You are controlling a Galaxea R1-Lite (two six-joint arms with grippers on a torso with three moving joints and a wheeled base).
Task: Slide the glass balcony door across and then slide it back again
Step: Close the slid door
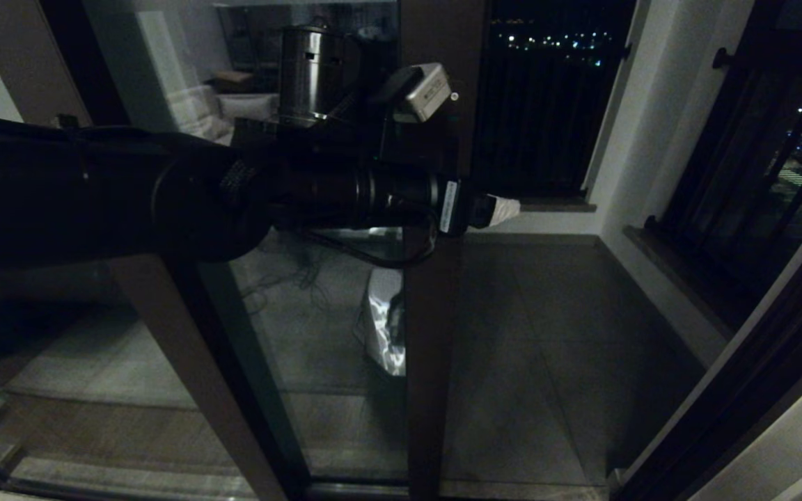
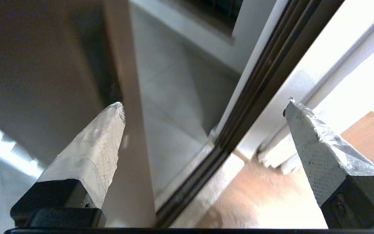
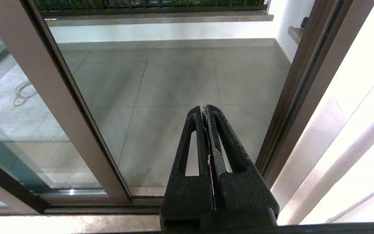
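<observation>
one glass balcony door (image 1: 423, 334), its upright edge beside the wide-open, empty left pincer (image 2: 203, 107); open doorway right of it. right pincer (image 3: 206, 109) closed, empty.

the tall sliding glass balcony door (image 3: 44, 97) has a dark brown metal frame around clear glass. the balcony floor (image 3: 180, 78) is pale grey tile crossed by thin darker grout lines. the left gripper (image 2: 203, 107) wears whitish, finely dotted tape over black finger bases. the right gripper (image 3: 206, 112) is plain matt black. the wall under the railing (image 3: 161, 31) is white.
</observation>
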